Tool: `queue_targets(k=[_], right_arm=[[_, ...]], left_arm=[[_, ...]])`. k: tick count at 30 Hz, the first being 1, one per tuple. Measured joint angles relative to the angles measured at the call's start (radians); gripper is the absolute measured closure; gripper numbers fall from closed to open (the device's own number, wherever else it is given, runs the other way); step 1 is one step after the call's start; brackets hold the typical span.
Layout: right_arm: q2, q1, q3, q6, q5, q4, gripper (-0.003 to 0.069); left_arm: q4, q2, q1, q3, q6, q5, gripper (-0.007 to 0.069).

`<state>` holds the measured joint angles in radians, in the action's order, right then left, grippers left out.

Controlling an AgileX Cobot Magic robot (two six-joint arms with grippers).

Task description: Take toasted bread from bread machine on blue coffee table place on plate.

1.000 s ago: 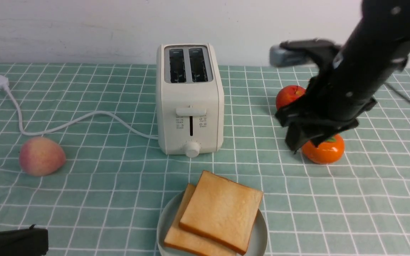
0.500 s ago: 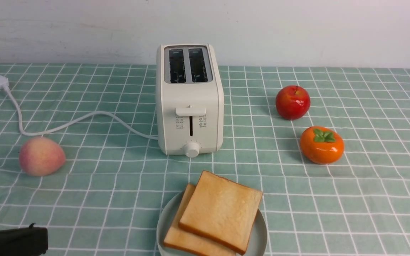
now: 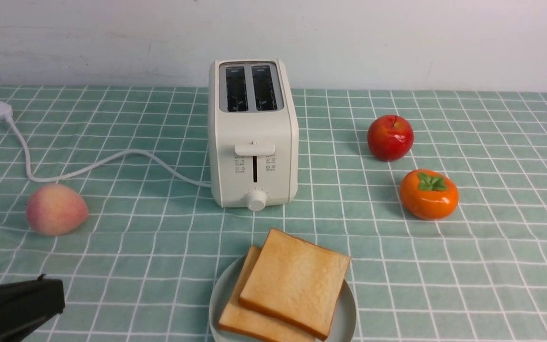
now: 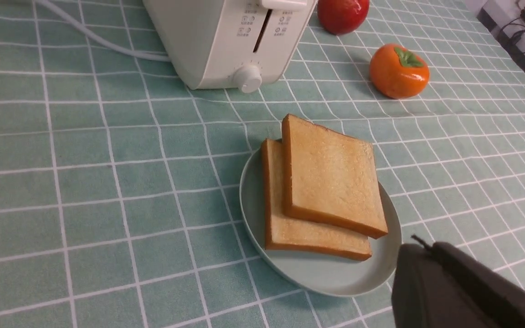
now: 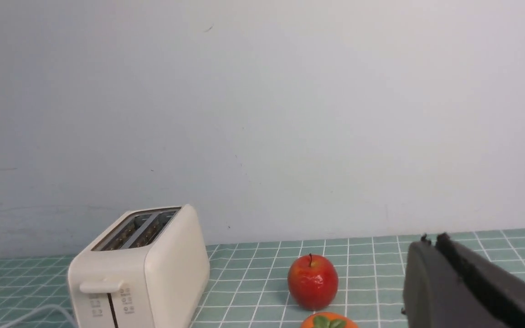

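a plain pale wall (image 3: 397,42) backs a surface (image 3: 492,266) clothed in teal-green with a white grid. the left hand (image 4: 424,251) sits low at the near left corner of the front view, its dark fingers pressed together and gripping nothing. well off to the right of its tip lies the plate (image 4: 262,214). both slices of toasted bread (image 4: 328,177) rest on it, the upper slice overlapping the lower and turned a little, one corner reaching past the rim. beyond the plate from that hand stands the bread machine (image 3: 253,137), upright, its two slots showing only dark interior, lever and knob facing the robot. its white cord (image 3: 88,164) trails across the surface ahead of the left hand and ends in a plug (image 3: 2,110) lying loose far ahead. a peach (image 3: 56,209) lies ahead of the left hand, nearer to it than the bread machine. the right hand (image 5: 432,246) shows only in its own wrist view, fingers closed together with nothing between them; how high it hangs i cannot tell. ahead of it sit a persimmon (image 3: 429,194) and, farther on, an apple (image 3: 390,137), with the bread machine well off to its left.
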<state>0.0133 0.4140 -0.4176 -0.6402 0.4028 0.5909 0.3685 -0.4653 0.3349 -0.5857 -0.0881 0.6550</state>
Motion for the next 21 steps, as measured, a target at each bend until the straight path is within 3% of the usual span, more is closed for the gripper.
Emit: queue_targets(k=[8,21], right_arm=[[0.003,0.0,0.0,-0.005,-0.005,0.052,0.0657],[0.003,0.0,0.0,-0.006,-0.006,0.057,0.0647]], left_arm=[[0.002,0.062,0.0,0.09,0.0,-0.175,0.0638],[-0.001,0.068,0.0,0.148,0.004,-0.133,0.0638]])
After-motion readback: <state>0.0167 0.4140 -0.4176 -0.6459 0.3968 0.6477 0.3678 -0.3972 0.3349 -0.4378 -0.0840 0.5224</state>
